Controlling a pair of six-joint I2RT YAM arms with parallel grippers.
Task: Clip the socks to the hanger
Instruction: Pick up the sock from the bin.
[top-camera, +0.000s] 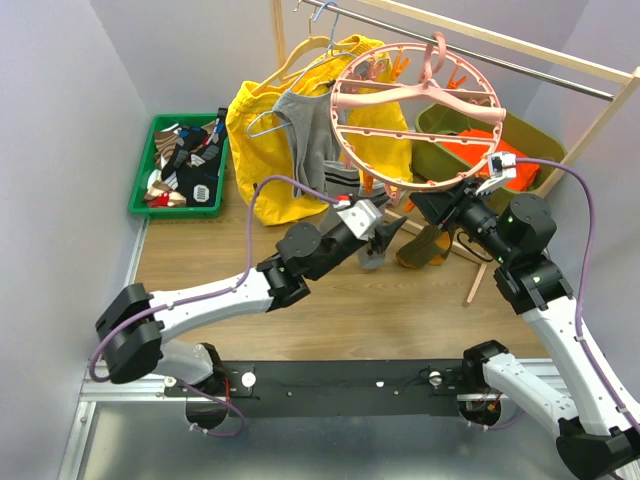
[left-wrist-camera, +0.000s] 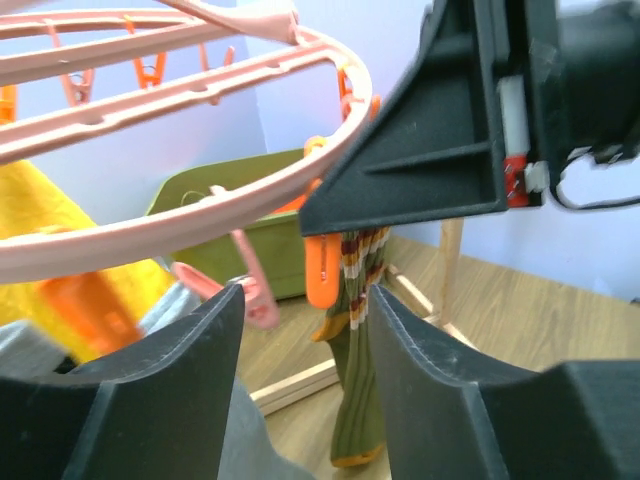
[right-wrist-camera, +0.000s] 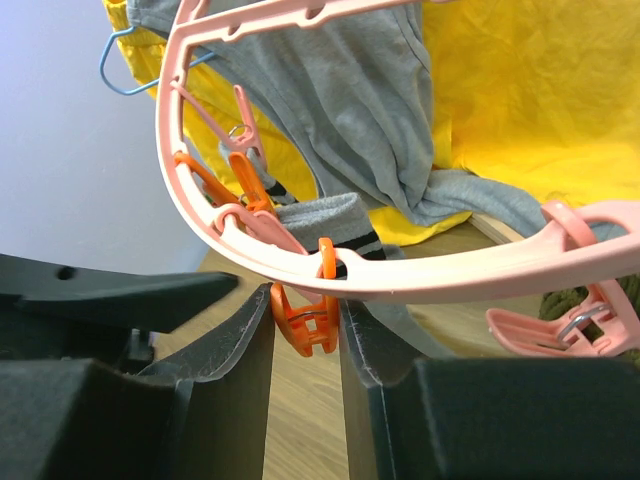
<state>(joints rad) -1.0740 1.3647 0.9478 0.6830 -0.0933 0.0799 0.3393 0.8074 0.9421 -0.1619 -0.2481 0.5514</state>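
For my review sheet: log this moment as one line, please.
left gripper: open, empty | right gripper: closed on orange clip of round pink hanger | olive sock: hangs from rim

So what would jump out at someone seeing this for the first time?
Probably the big round pink plastic hanger ring, hung from the metal rail at top centre. At its near rim the right gripper pinches a small orange plastic clip, while the left gripper stands open beside it. Behind hangs a bright yellow jacket, and a green plastic bin of jumbled socks sits far left.
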